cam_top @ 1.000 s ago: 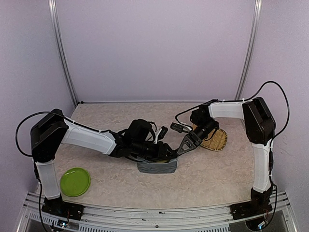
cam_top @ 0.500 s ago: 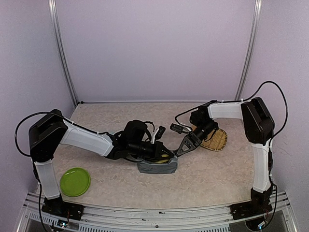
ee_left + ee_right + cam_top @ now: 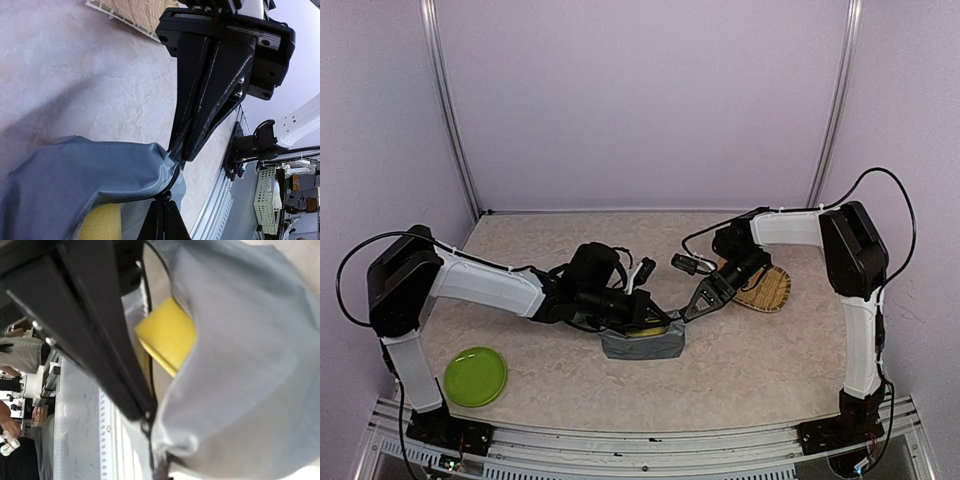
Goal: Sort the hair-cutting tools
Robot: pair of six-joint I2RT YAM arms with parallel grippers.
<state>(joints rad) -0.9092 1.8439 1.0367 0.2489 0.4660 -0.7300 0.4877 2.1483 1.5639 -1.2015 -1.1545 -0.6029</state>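
The hair-cutting tools are out of view in every frame. A grey zip pouch (image 3: 642, 345) lies mid-table with a yellow sponge (image 3: 100, 222) inside its open mouth. My left gripper (image 3: 663, 323) is shut on the pouch's zipper pull (image 3: 164, 195) at the right end. My right gripper (image 3: 688, 312) comes in from the right, shut on the pouch's fabric edge just beside the zip end (image 3: 177, 156). In the right wrist view the pouch (image 3: 240, 355) fills the frame, the sponge (image 3: 167, 335) shows in its mouth, and the left gripper's fingers (image 3: 90, 330) cross at the upper left.
A woven straw tray (image 3: 766, 288) lies just right of the right gripper. A green plate (image 3: 475, 376) sits at the near left by the left arm's base. The table's near metal rail (image 3: 215, 210) runs along the front edge, well clear of the pouch.
My left gripper has closed onto the zipper pull and drawn slightly left, the pouch shifting a little with it. The right gripper has kept its grip and place.
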